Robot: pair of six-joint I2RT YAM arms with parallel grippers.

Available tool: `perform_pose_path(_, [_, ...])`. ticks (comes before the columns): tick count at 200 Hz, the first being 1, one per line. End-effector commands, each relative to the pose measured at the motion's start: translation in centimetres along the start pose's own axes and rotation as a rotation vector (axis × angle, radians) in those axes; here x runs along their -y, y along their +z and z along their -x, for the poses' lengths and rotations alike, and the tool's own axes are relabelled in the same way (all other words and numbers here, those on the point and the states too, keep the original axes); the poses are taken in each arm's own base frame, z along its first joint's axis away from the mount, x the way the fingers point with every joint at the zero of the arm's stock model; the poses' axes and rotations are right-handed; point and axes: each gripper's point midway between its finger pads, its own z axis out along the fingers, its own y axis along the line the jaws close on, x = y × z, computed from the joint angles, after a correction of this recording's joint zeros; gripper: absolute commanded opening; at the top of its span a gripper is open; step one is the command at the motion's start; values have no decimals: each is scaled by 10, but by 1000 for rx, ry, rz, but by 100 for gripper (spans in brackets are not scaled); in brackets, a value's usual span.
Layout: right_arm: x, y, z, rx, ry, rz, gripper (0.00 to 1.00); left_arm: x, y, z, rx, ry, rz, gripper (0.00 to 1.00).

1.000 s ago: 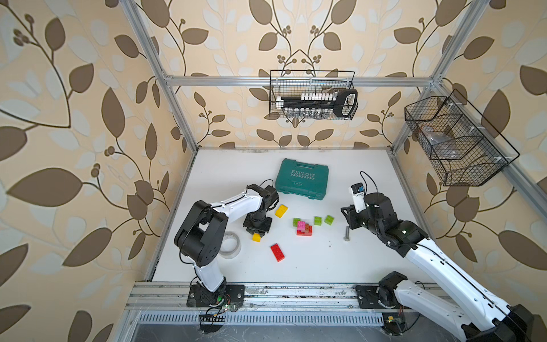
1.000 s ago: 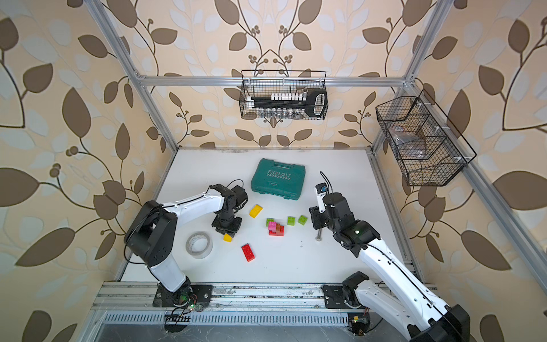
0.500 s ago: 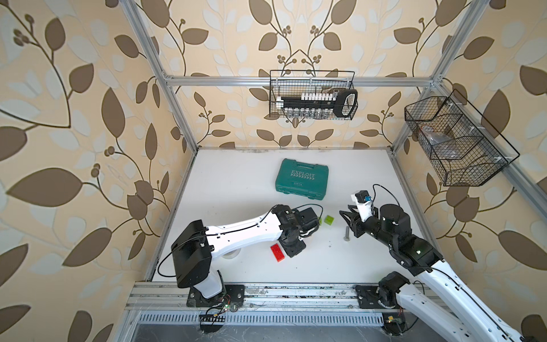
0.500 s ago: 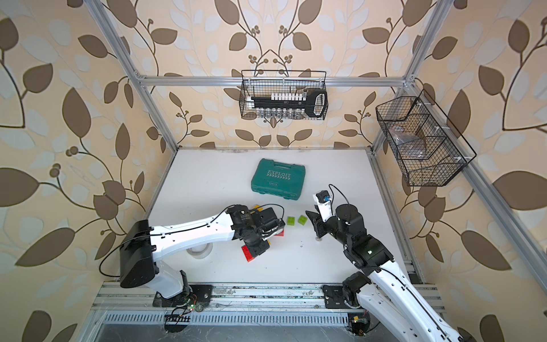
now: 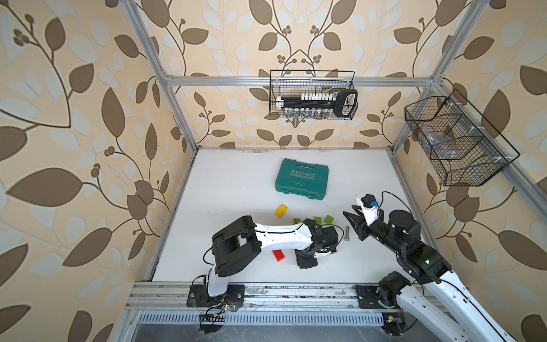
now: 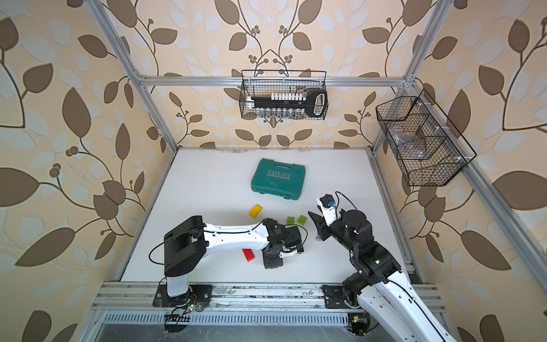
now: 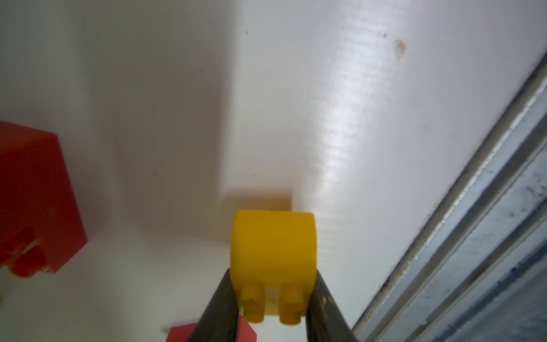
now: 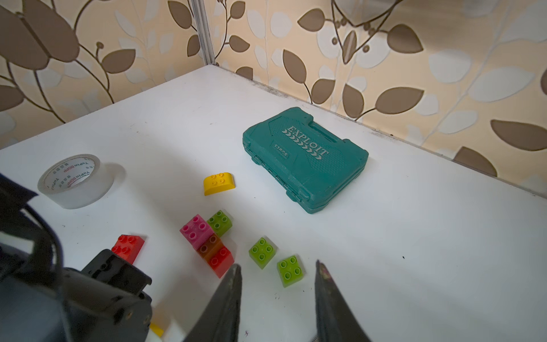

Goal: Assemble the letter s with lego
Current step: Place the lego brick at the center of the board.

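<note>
The left gripper (image 7: 273, 284), beside the tape roll a second earlier, had swung to mid-table, clamped on a small yellow brick (image 7: 273, 245) beside the red brick (image 5: 279, 255). The right gripper (image 8: 277, 264) hung parted and empty near the loose green bricks (image 8: 262, 251).

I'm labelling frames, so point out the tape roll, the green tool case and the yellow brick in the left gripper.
tape roll (image 8: 80, 194), right wrist view, on its clear outer wall.
green tool case (image 5: 302, 174), in a top view, on the lid's lettering.
held yellow brick (image 7: 273, 242), left wrist view, on its smooth face.
</note>
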Motion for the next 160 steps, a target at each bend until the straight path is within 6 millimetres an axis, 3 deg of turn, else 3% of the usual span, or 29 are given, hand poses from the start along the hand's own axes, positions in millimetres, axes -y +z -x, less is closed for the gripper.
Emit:
perform_pose_path(1, [1,2,-8,-20,-11,-5,37,-5,-7,1,-11,76,48,39])
perform_pose_path(49, [-5,2,-5,2,-13,31,42,-15,-30,2,53,95,115,67])
perform_pose_path(62, [-11,2,-3,26,-9,63,42,-16,-47,5,104,79,125,73])
perform_pose_path(89, [-35,5,-7,82,72,199,42,-21,-96,1,245,-7,158,75])
perform_pose_path(125, [-72,19,-46,82,117,300,42,-57,-159,-28,484,-292,182,76])
perform_pose_path(160, [-117,25,-86,-13,-26,384,44,-95,-181,-61,622,-575,177,79])
